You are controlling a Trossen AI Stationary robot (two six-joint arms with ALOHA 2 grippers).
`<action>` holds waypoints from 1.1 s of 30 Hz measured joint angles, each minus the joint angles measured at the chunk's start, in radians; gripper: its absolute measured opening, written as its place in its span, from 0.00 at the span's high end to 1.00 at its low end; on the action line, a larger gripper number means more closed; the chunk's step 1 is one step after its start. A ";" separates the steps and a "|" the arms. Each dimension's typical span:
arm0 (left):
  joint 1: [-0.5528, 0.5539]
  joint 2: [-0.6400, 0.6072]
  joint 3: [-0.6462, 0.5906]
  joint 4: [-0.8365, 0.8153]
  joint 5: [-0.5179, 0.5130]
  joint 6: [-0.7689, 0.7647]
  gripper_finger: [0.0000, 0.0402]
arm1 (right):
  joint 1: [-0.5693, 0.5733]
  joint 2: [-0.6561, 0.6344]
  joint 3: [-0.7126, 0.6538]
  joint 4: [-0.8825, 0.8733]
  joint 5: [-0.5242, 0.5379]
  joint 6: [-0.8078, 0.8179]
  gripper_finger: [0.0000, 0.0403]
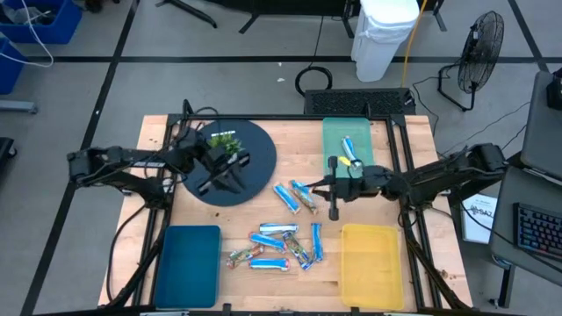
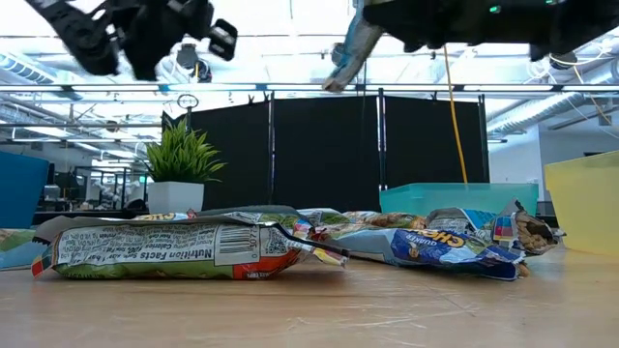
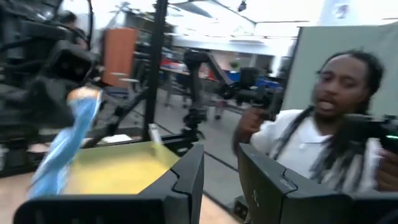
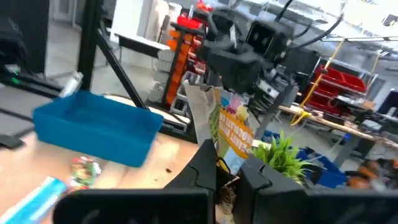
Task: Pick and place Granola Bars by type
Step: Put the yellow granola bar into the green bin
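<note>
Several granola bars (image 1: 279, 246) in blue, white and multicoloured wrappers lie flat on the wooden table, and two more (image 1: 296, 197) lie farther back. My right gripper (image 1: 328, 184) hovers above the table's middle, shut on one blue-and-yellow bar (image 4: 227, 134). The same bar also shows high up in the low view (image 2: 348, 53). One bar (image 1: 349, 146) lies in the green tray (image 1: 332, 132). My left gripper (image 3: 219, 177) is open and touches nothing. It hovers over the dark round plate (image 1: 255, 145) with a small plant (image 1: 224, 140). My right gripper pinches the bar between its two fingers (image 4: 202, 168) by one end of the wrapper (image 4: 225, 163). The fingers reach in from the table's right. The bar is lifted clear of the table, and its free end (image 2: 337, 82) slants away from the fingers.
A dark blue tray (image 1: 187, 263) sits at the near left and a yellow tray (image 1: 372, 263) at the near right. In the low view, a bar (image 2: 164, 249) and a blue one (image 2: 445, 249) lie close in front. A person (image 3: 323, 130) stands beyond the table.
</note>
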 joint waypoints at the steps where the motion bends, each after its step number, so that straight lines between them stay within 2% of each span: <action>1: 0.007 -0.027 -0.038 0.000 -0.029 0.021 0.74 | 0.004 -0.028 -0.017 -0.004 0.000 0.014 0.98; 3: 0.024 -0.083 -0.116 0.000 -0.093 0.057 0.74 | 0.012 -0.085 -0.053 -0.005 0.017 0.038 0.98; 8: 0.080 -0.245 -0.295 0.000 -0.243 0.072 0.75 | 0.026 -0.237 -0.122 -0.064 0.165 0.058 0.98; 13: 0.103 -0.392 -0.392 -0.012 -0.291 0.066 0.75 | 0.025 -0.354 -0.134 -0.194 0.271 0.115 0.98; 16: 0.103 -0.456 -0.421 -0.087 -0.367 0.084 0.75 | 0.025 -0.393 -0.134 -0.239 0.290 0.152 0.99; 23: 0.084 -0.552 -0.433 -0.381 -0.590 0.197 0.75 | 0.025 -0.436 -0.134 -0.289 0.313 0.167 0.98; 29: -0.009 -0.621 -0.433 -0.500 -0.751 0.232 0.75 | 0.016 -0.450 -0.133 -0.328 0.344 0.183 0.99; 33: -0.078 -0.703 -0.433 -0.649 -0.883 0.234 0.75 | 0.007 -0.453 -0.133 -0.335 0.344 0.186 0.99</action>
